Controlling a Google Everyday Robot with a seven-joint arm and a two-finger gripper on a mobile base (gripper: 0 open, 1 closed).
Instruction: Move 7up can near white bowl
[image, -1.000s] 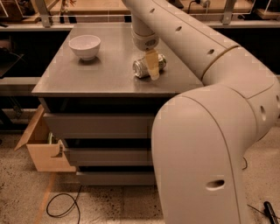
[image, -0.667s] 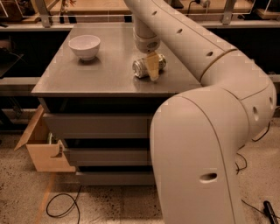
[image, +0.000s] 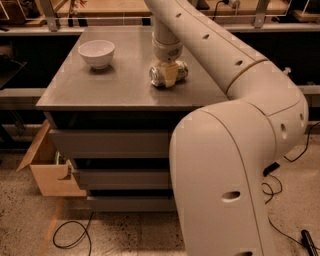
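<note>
The 7up can (image: 161, 75) lies on its side on the grey table top (image: 100, 90), right of centre, with its silver end facing me. My gripper (image: 170, 74) comes straight down onto it, and a tan finger (image: 171, 76) presses across the can's front; the other finger is hidden behind the can. The can rests on the table. The white bowl (image: 97, 52) stands upright at the table's back left, about two can lengths to the left of the can.
My large cream arm (image: 235, 165) fills the right foreground and hides the table's right edge. Drawers sit below the table top, and an open cardboard box (image: 50, 170) stands on the floor at lower left. Cables (image: 70, 235) lie on the floor.
The near part of my arm has shifted slightly left. The gripper has come down onto the can; the can and the bowl stay where they were.
</note>
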